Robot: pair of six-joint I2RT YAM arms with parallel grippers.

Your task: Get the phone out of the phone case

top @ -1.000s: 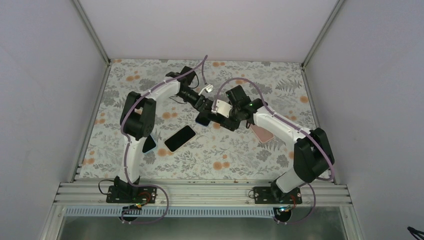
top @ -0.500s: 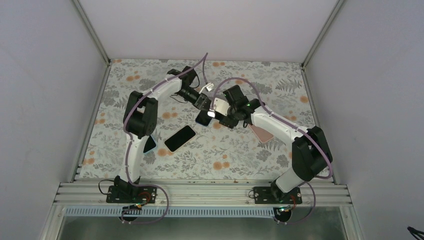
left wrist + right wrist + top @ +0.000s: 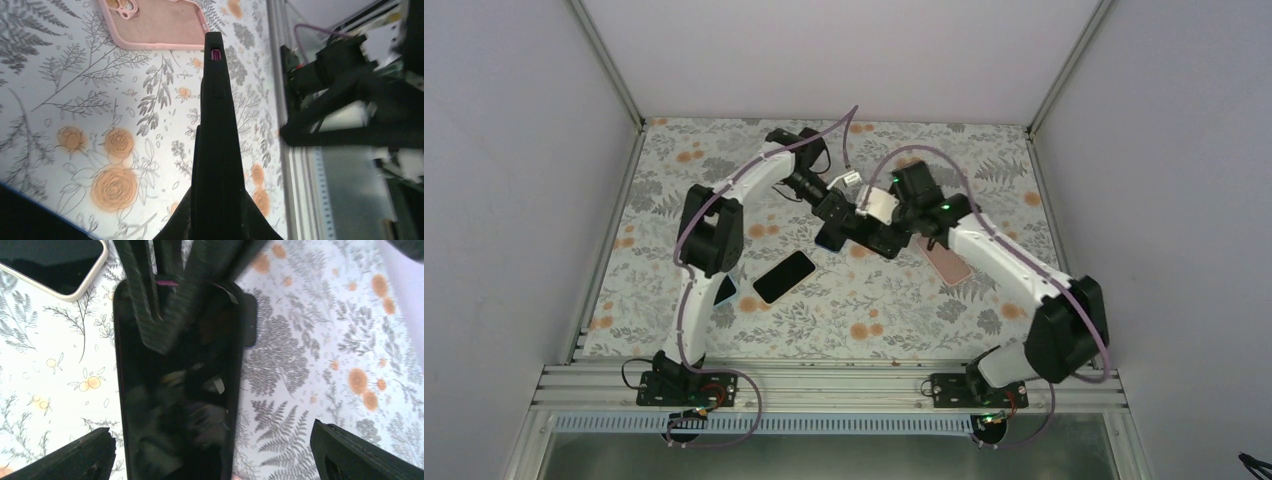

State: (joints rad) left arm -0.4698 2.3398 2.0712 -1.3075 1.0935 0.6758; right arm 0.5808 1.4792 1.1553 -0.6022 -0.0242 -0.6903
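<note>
the dark phone (image 3: 175, 390), in its dark case (image 3: 216, 125), is held above the floral table (image 3: 874, 310) between both arms. the left gripper (image 3: 170, 287) is clamped on its top end. the right gripper (image 3: 210, 440) is spread wide either side, not clamping. a pink case (image 3: 160, 25) lies empty on the table.

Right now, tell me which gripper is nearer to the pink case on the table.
Right. The right gripper hangs close beside the pink case; the left gripper is farther off, past the right one, gripping the black phone.
</note>
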